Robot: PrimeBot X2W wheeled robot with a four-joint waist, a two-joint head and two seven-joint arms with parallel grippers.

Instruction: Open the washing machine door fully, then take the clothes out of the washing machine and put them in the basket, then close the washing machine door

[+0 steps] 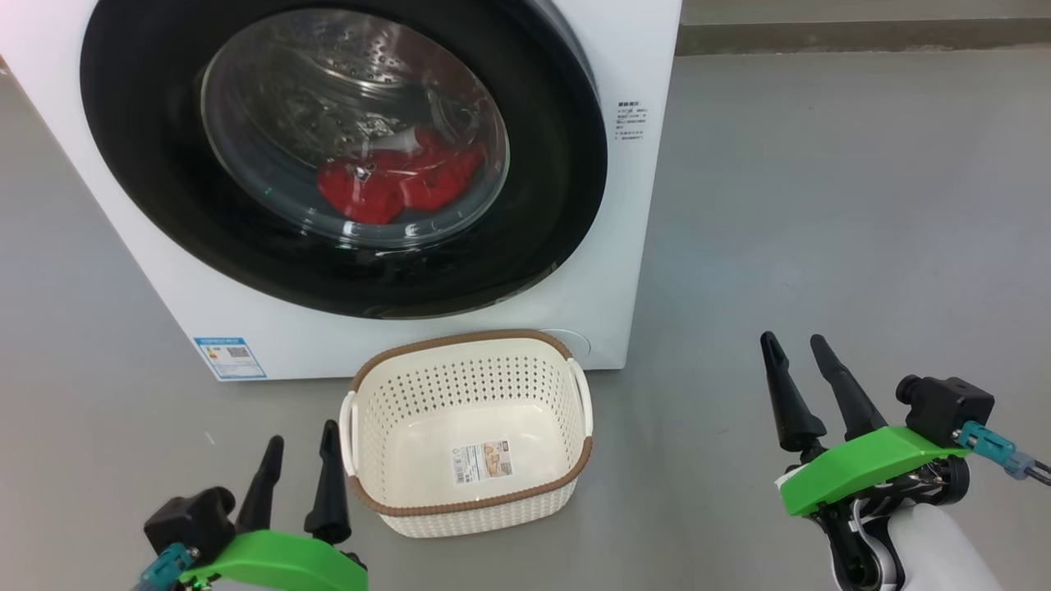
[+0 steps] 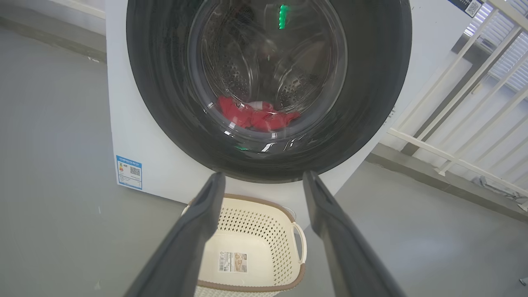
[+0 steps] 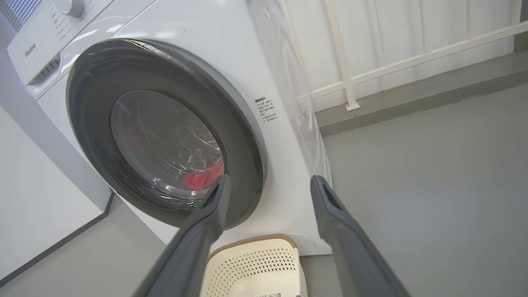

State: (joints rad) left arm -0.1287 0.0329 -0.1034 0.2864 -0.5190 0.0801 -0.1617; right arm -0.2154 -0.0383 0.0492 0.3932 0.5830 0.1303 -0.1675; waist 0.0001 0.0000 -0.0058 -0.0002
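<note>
The white washing machine (image 1: 640,205) fills the upper left of the head view. Its round black-ringed door (image 1: 148,180) lies flat against the front, closed. Through the glass I see red clothes (image 1: 394,185) at the bottom of the drum, also in the left wrist view (image 2: 255,117). The cream basket (image 1: 566,492) stands empty on the floor just before the machine, a sticker on its bottom. My left gripper (image 1: 302,442) is open, low, just left of the basket. My right gripper (image 1: 795,341) is open over bare floor, well right of the basket. Neither touches anything.
Grey floor (image 1: 821,205) stretches to the right of the machine. A white railing (image 3: 371,70) and a low kerb run behind the machine on its right side. A blue label (image 1: 231,356) sits at the machine's lower left corner.
</note>
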